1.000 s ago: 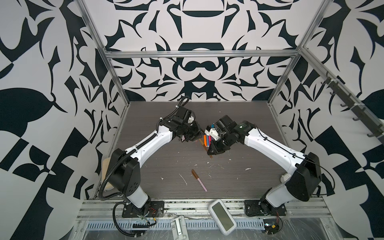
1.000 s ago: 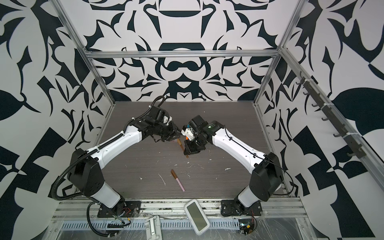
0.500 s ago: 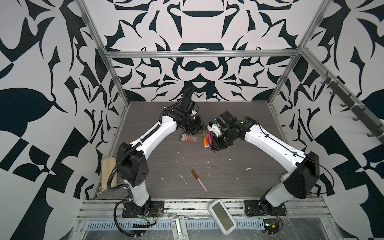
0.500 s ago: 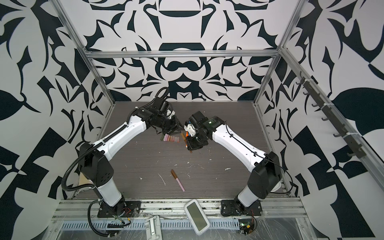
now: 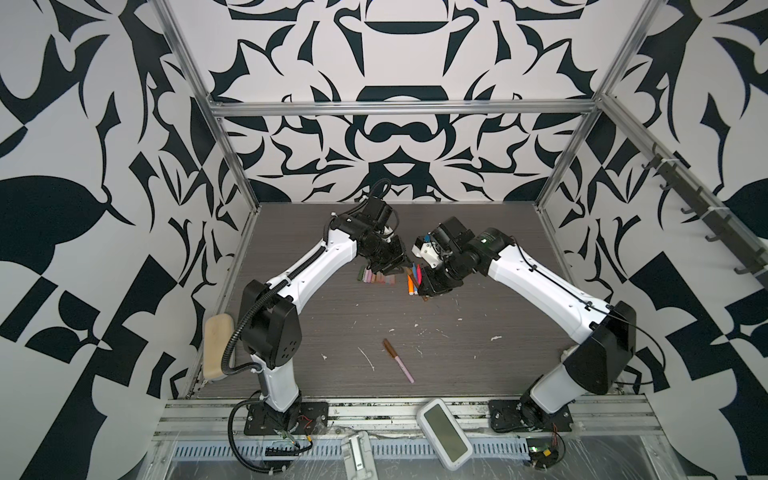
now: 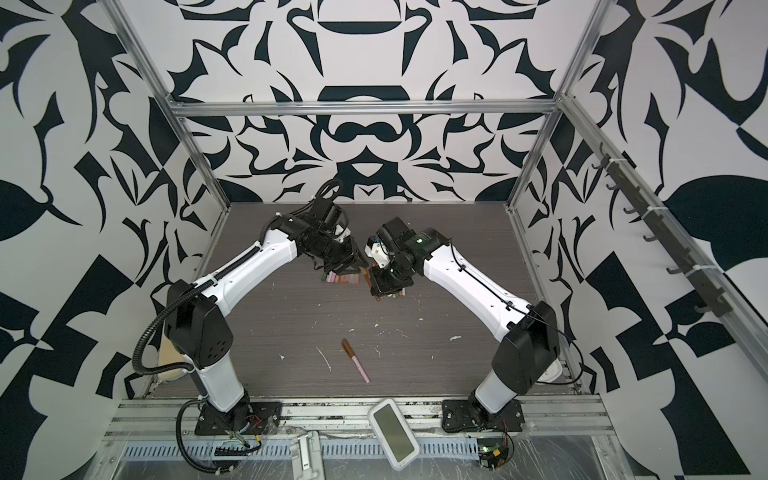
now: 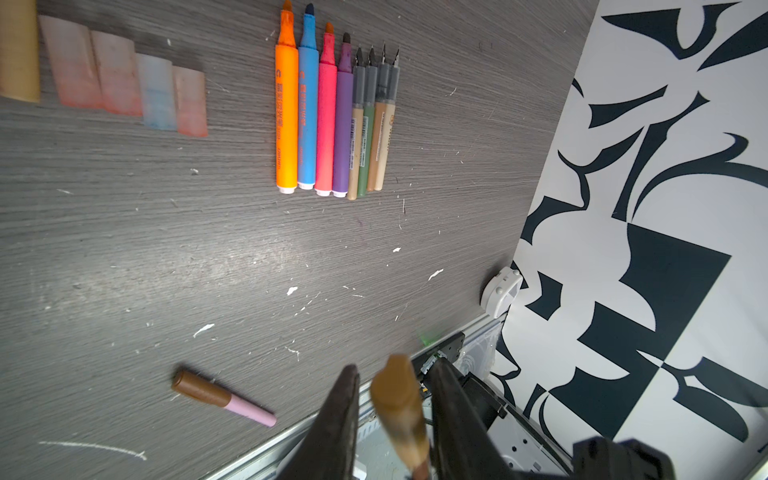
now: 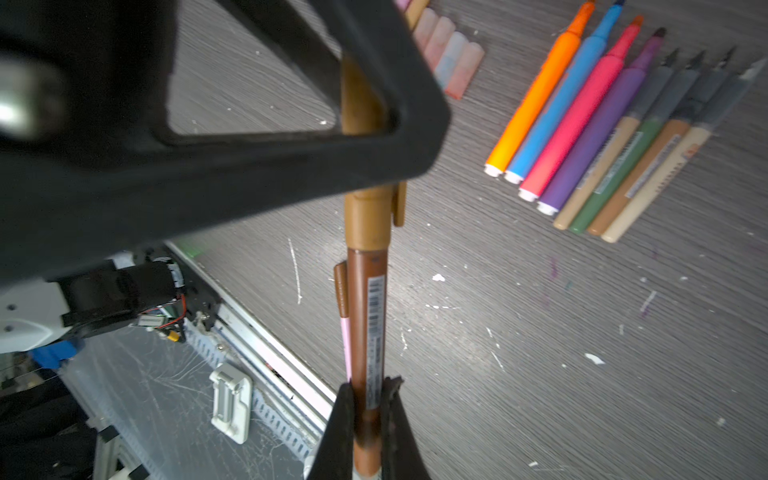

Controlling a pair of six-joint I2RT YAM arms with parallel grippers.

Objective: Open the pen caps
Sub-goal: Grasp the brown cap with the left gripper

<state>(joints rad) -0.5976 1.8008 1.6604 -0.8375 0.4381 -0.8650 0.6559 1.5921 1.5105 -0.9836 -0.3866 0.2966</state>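
Tan cap (image 8: 368, 216), seated on a brown pen (image 8: 368, 311) held above the worktop (image 7: 166, 249). Its far end was covered by the left hand (image 7: 394, 368), which was closing on it. The right hand (image 8: 369, 390) pinched the pen's tail, end cut off. Also: pink pen (image 7: 222, 398), capped, largely hidden behind the held pen in the right wrist view; loose caps (image 7: 124, 79), blurred, row cut off. In both top views the hands hid the grip.
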